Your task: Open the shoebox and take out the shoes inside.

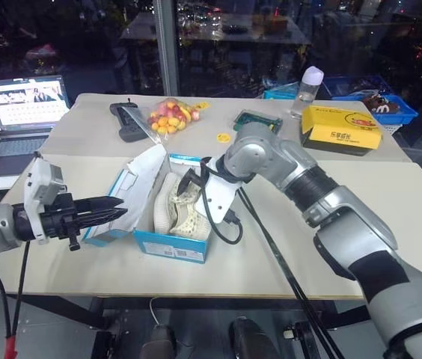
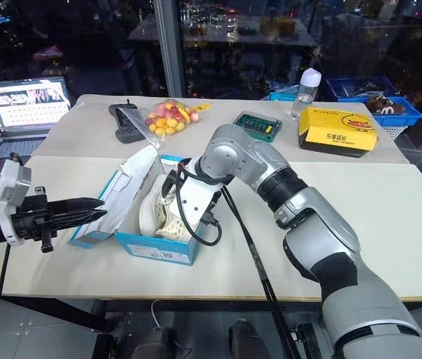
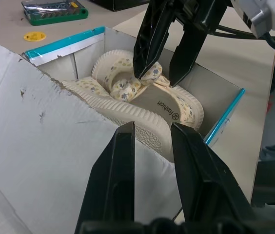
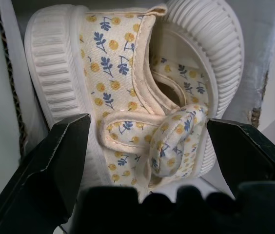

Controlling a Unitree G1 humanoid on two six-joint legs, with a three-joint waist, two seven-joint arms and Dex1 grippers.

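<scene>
The blue shoebox [image 1: 172,245] stands open near the table's front edge, its lid [image 1: 142,179] thrown back to the left. Inside lie the shoes [image 1: 175,209], cream with small blue and yellow flowers and ribbed pale soles [image 3: 149,127]. My right gripper [image 1: 193,182] reaches down into the box, open, with one black finger on each side of a shoe's strap [image 4: 169,139]. My left gripper [image 1: 114,212] is shut and points right, its tips above the lid's white inside [image 3: 45,146].
At the back of the table are a yellow box with a black base [image 1: 341,129], a bottle [image 1: 308,90], a green case [image 1: 257,120], a bag of coloured fruit [image 1: 170,117] and a black device [image 1: 129,121]. A laptop [image 1: 28,101] sits far left. A black cable [image 1: 271,250] trails from the right wrist.
</scene>
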